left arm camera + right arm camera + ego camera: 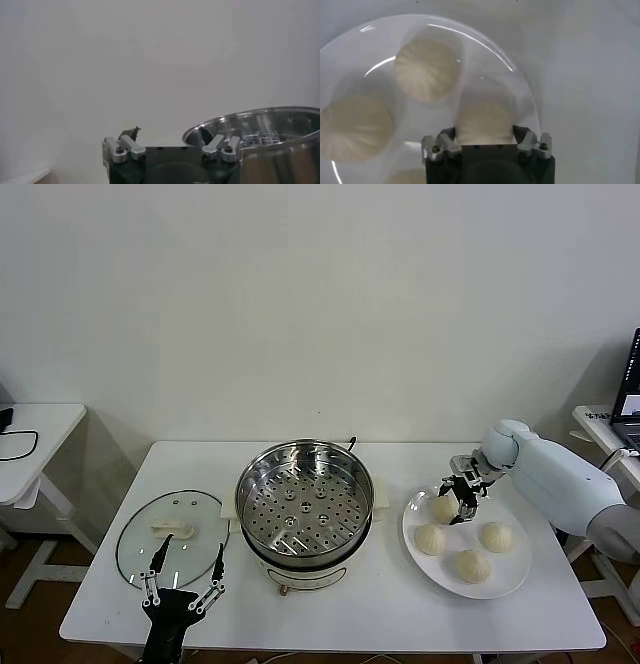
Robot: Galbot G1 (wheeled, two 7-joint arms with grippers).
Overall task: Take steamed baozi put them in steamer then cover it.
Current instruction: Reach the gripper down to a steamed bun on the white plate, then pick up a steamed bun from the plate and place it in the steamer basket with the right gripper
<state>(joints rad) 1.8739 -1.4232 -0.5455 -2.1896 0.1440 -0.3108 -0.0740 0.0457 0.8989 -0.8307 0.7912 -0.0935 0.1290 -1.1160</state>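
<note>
1 white table (330, 614) carries everything. At its centre stands the shiny perforated steamer (304, 506), uncovered. The glass cover (170, 536) lies flat left, beside the spread-open left gripper (183, 582). 4 pleated cream baozi (472, 564) sit on a white plate (515, 576); the right gripper (463, 506) straddles the rearmost one, grip uncertain.

The white table (380, 614) carries the cover (170, 537), steamer (304, 504) and plate (440, 569).

Right gripper (484, 131) straddles baozi (484, 122) on white plate (520, 75).
</note>
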